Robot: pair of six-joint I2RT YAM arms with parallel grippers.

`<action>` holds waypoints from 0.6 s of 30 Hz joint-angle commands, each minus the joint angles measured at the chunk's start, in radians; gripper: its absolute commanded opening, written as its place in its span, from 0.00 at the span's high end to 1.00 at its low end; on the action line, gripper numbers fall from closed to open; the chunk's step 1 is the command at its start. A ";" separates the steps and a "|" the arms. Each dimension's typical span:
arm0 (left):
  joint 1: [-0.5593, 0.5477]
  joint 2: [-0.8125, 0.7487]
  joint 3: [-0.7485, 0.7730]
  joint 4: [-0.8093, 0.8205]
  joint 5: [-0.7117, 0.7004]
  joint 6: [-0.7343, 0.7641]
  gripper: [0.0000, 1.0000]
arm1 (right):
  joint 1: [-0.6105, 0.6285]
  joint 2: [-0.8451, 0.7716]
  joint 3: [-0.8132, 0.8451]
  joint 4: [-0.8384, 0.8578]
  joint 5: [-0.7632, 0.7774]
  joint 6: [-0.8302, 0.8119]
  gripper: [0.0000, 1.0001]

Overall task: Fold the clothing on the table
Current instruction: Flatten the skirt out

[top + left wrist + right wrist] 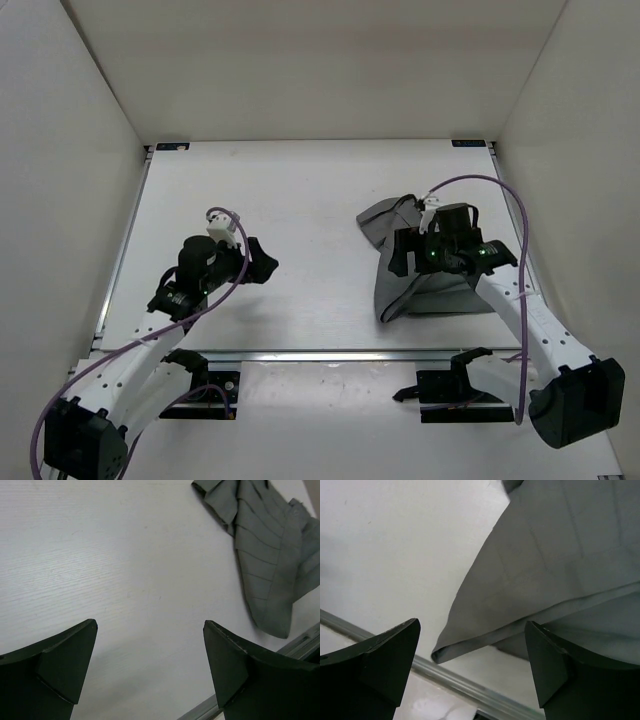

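The clothing [400,285], a dark grey pleated garment, lies bunched on the right half of the white table [300,190], partly under my right arm. My right gripper [402,256] hovers over it, open, nothing between its fingers. In the right wrist view a folded lower corner of the clothing [530,580] lies ahead of the open right gripper [472,672], close to the table's metal rail. My left gripper [268,266] stands open over bare table at left centre, well apart from the garment. The left wrist view shows the left gripper [150,672] empty, the clothing [265,555] at upper right.
A metal rail [330,353] runs along the table's near edge, with black mounting brackets [455,385] below it. White walls [60,150] enclose the table on three sides. A purple cable [505,200] loops above the right arm.
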State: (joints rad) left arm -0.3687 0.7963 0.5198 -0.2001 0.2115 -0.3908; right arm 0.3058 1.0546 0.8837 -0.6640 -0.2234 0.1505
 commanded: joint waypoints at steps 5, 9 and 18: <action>-0.012 0.056 0.107 -0.128 0.003 0.145 0.01 | 0.231 -0.093 -0.138 -0.040 0.082 0.328 0.31; -0.047 0.194 0.206 -0.319 -0.130 0.247 0.01 | 0.245 -0.149 -0.229 0.015 0.044 0.438 0.42; -0.035 0.169 0.122 -0.286 -0.164 0.254 0.01 | 0.275 -0.268 -0.419 0.183 0.001 0.650 0.40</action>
State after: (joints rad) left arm -0.4118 1.0237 0.6643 -0.4835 0.0856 -0.1593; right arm 0.5423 0.8261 0.5129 -0.6235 -0.2077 0.6571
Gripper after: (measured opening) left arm 0.979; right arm 0.601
